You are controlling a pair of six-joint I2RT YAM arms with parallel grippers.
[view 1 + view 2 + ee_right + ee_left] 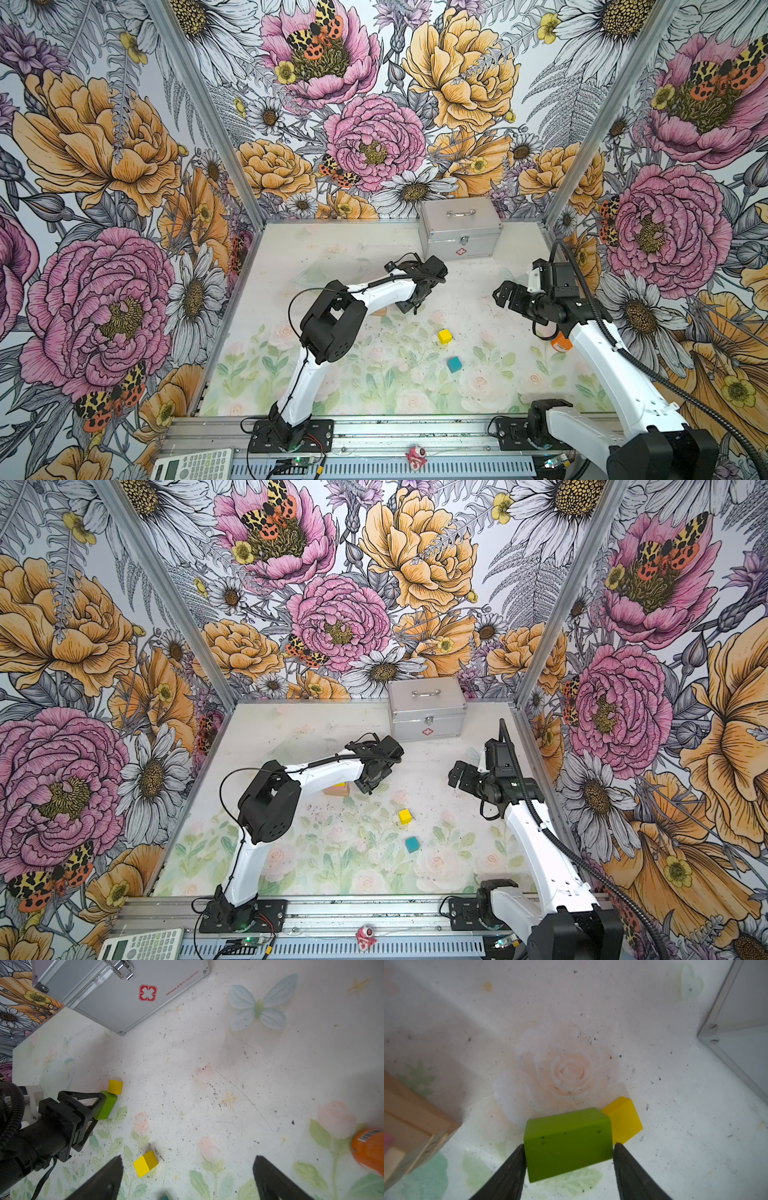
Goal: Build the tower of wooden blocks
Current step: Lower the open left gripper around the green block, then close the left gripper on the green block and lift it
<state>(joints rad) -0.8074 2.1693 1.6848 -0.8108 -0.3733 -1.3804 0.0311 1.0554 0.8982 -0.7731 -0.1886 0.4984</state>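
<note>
My left gripper [569,1145] is shut on the green bar [566,1142], with a finger against each end. The bar [106,1105] is low over the mat. A yellow cube [623,1120] touches its far corner. The tower [415,1130] stands beside it as tan bars with a pink slab. In a top view it [338,789] is mostly hidden under my left arm. A second yellow cube [444,336] and the teal cube [454,364] lie loose mid-mat. My right gripper [188,1159] hovers open and empty near that yellow cube [145,1163].
The silver metal case [459,228] stands at the back, close behind the left gripper [409,305]. An orange object [561,343] lies under the right arm. A calculator [195,463] and a small pink toy [415,457] sit on the front rail.
</note>
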